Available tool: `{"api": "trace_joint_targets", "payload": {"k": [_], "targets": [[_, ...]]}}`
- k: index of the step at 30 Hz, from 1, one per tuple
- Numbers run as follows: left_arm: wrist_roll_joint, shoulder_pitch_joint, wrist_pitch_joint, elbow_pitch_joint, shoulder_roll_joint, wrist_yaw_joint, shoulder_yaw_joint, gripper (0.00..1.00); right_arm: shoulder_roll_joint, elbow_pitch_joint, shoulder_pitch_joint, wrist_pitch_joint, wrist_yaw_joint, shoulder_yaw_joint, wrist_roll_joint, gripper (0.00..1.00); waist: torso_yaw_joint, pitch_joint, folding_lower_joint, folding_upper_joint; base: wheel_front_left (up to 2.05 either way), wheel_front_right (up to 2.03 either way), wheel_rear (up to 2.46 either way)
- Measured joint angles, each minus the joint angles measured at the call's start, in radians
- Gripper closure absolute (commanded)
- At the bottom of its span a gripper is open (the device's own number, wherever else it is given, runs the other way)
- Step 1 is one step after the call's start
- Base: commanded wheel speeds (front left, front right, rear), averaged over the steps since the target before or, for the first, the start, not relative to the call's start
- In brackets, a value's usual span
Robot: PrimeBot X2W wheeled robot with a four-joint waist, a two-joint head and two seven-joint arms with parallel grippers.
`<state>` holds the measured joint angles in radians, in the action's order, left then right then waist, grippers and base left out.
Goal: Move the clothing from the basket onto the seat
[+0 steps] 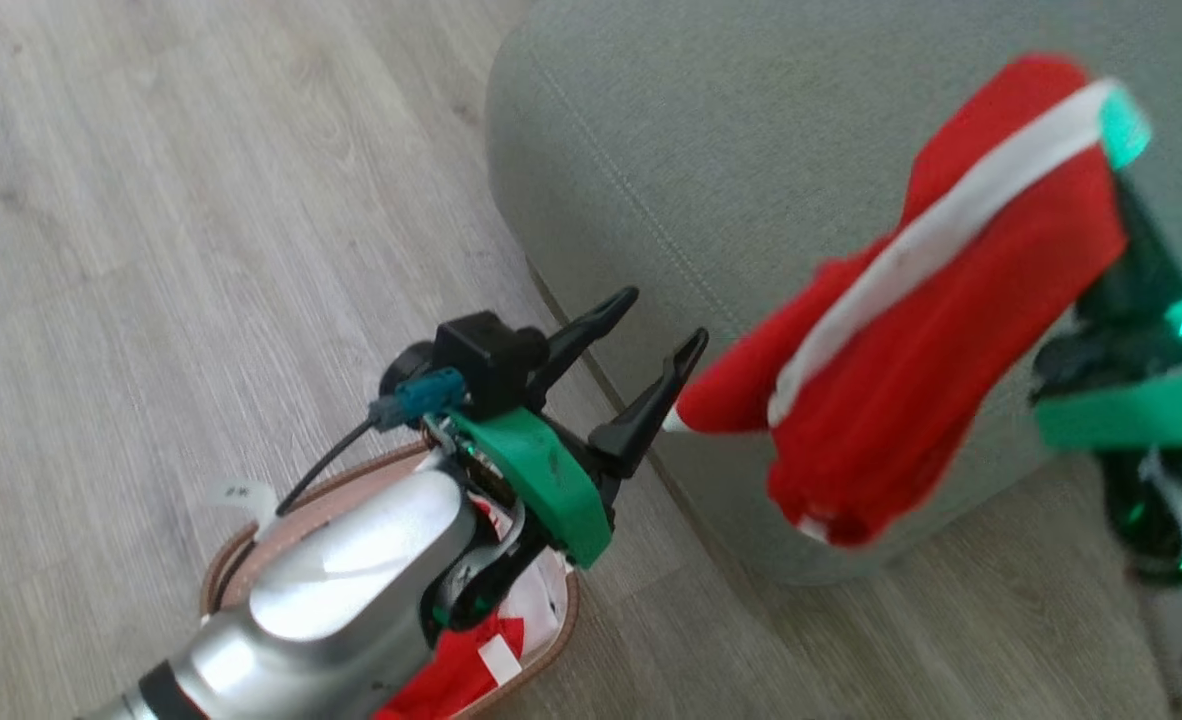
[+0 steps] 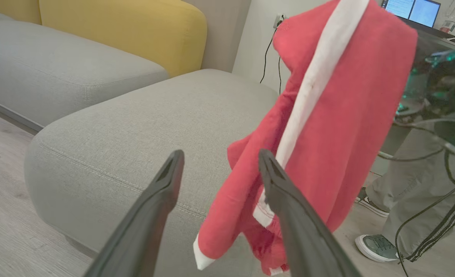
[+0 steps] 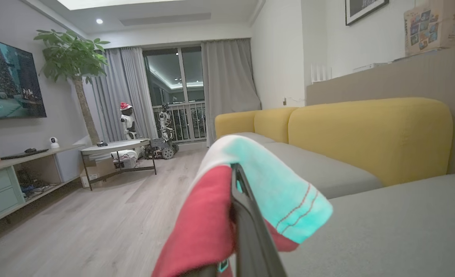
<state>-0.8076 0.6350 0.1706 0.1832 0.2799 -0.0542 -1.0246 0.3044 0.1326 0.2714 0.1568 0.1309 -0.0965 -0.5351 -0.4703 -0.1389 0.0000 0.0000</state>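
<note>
A red garment (image 1: 931,330) with a white stripe hangs from my right gripper (image 1: 1123,165), which is shut on its top edge, above the front corner of the grey-green seat (image 1: 711,150). In the right wrist view the garment (image 3: 208,227) drapes over the gripper (image 3: 234,171), with a turquoise-lit band folded across the fingers. My left gripper (image 1: 663,320) is open and holds nothing; it hovers at the edge of the seat, just left of the hanging garment (image 2: 327,115). More red and white clothing (image 1: 456,680) lies in the basket, partly hidden by my left forearm.
Wooden floor (image 1: 151,200) surrounds the seat (image 2: 154,127). A person's legs and shoe (image 2: 377,246) stand beyond the hanging garment. Yellow backrests (image 3: 366,134) rise behind the sofa cushions. A low table (image 3: 116,148), a plant and a TV stand are across the room.
</note>
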Motion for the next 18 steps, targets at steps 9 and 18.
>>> {"api": "trace_joint_targets", "payload": {"k": [9,18], "targets": [[0.026,0.048,-0.028,-0.042,0.030,-0.008,-0.001,0.00,0.089,-0.144,0.247,0.000,0.000,0.025,-0.056,1.00,0.036,-0.064,0.0000,0.0000,0.00,0.00,0.00],[0.054,0.126,-0.078,-0.087,0.045,-0.008,-0.009,0.00,0.215,-0.372,0.547,0.001,0.000,0.015,-0.156,1.00,0.074,-0.186,0.0001,0.0000,0.00,0.00,0.00]]}}
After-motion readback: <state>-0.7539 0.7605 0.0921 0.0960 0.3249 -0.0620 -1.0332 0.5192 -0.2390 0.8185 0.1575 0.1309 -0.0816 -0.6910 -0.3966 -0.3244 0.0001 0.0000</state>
